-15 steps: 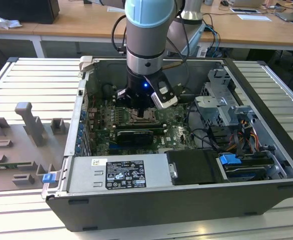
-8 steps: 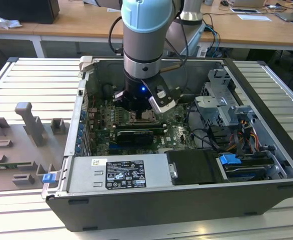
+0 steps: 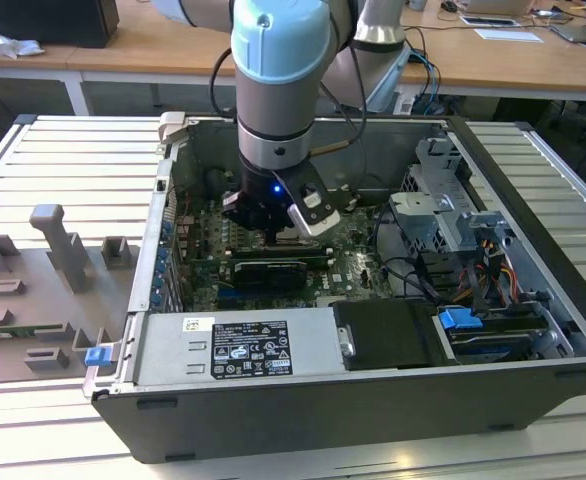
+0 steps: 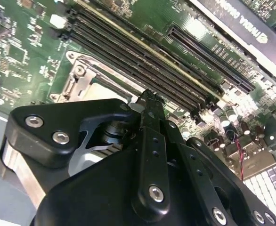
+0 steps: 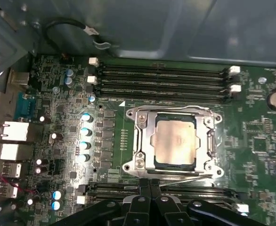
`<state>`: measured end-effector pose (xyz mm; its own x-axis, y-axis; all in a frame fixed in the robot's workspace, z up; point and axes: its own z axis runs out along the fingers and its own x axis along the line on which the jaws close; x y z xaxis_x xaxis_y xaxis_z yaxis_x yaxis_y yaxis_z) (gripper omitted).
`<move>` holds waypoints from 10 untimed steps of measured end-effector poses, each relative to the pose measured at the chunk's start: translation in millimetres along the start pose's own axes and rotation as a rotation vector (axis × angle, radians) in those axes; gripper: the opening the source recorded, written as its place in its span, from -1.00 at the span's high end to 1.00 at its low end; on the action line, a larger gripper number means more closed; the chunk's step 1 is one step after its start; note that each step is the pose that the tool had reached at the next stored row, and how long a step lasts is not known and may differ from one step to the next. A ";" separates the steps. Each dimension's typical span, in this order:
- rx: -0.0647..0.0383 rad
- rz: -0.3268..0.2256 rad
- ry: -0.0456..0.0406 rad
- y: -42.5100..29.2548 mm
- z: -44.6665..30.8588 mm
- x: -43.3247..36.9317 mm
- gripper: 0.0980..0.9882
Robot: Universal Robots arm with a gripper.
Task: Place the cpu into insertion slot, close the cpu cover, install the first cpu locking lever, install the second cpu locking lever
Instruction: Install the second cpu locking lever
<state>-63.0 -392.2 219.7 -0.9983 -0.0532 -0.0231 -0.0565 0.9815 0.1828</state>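
The cpu (image 5: 175,140) lies flat in the insertion slot (image 5: 208,117) on the green board, pale metal face up. The cpu cover (image 5: 146,136) is down over it, framing the chip. A thin wire locking lever (image 5: 185,177) runs along the socket edge nearest my gripper (image 5: 150,182). The fingers are shut together with nothing between them, and their tips sit at that lever's end. In the second wrist view the gripper (image 4: 150,96) stands just beside the socket (image 4: 88,77). In the exterior view the gripper (image 3: 273,228) is low inside the open computer case (image 3: 533,230).
Memory slots (image 5: 161,80) run along the socket's far side, and more (image 5: 194,192) lie by my fingers. A long black card (image 3: 273,268) sits on the board close to the arm. Capacitors (image 5: 85,132), cables (image 3: 473,270) and a drive cage (image 3: 443,200) crowd the case.
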 end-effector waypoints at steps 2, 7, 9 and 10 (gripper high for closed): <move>-0.005 -0.014 0.0024 -0.7 3.7 1.4 0.98; -0.012 -0.027 0.0044 -0.9 4.8 1.5 0.98; -0.012 -0.027 0.0044 -0.9 4.8 1.5 0.98; -0.012 -0.027 0.0044 -0.9 4.8 1.5 0.98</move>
<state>-64.4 -392.3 214.7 -0.9965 -0.0805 -0.0239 -0.0836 0.9774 0.1944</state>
